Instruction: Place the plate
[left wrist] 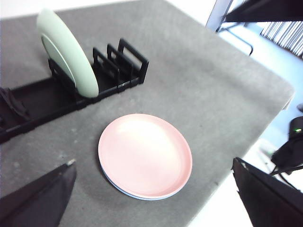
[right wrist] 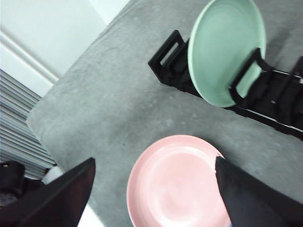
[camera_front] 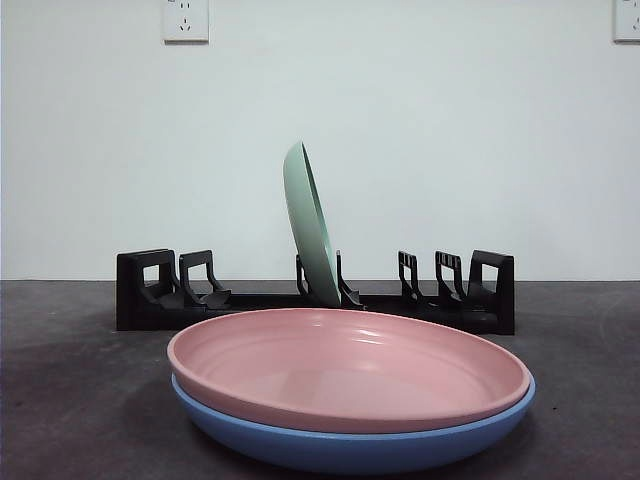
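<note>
On the tabletop [camera_front: 80, 400], front: pink plate [camera_front: 350, 365] stacked in a blue plate [camera_front: 350, 448], both lying flat.
Rack: black dish rack [camera_front: 150, 290] behind the stack, holding a green plate [camera_front: 312, 225] on edge in a middle slot, leaning slightly.
Left gripper [left wrist: 156, 198]: raised above the stack, fingers spread wide, holding nothing.
Right gripper [right wrist: 156, 194]: raised likewise, fingers parted, empty.
Writing: none readable; two wall sockets [camera_front: 186, 20] unmarked.
</note>
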Robot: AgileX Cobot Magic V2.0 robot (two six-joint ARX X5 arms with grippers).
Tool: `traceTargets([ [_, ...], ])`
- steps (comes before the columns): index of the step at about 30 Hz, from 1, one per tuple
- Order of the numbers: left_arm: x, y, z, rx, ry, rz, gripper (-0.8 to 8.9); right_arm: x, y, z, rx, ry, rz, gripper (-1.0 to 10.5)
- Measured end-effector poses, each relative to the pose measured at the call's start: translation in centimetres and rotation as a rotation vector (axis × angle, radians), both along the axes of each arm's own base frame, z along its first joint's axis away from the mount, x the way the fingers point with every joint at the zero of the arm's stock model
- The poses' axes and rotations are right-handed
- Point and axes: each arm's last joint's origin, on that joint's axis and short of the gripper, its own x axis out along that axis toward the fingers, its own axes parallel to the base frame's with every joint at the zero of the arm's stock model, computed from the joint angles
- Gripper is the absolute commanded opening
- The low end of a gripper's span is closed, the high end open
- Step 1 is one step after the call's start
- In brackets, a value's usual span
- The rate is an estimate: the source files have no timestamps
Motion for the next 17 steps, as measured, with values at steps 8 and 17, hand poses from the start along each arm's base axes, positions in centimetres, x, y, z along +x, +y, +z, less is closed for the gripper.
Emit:
traceTargets([
  [8,-1.8,1.2,1.0,-0.008,0.010,0.005,5.28,5.0,3.8,-1.7,0.054,0.097,0.076,4.4],
  [17,-2.1,1.4,0.9,-0.002,0.056,0.016,5.28,12.7,8.6,-2.0,0.036,0.184,0.113,4.4],
])
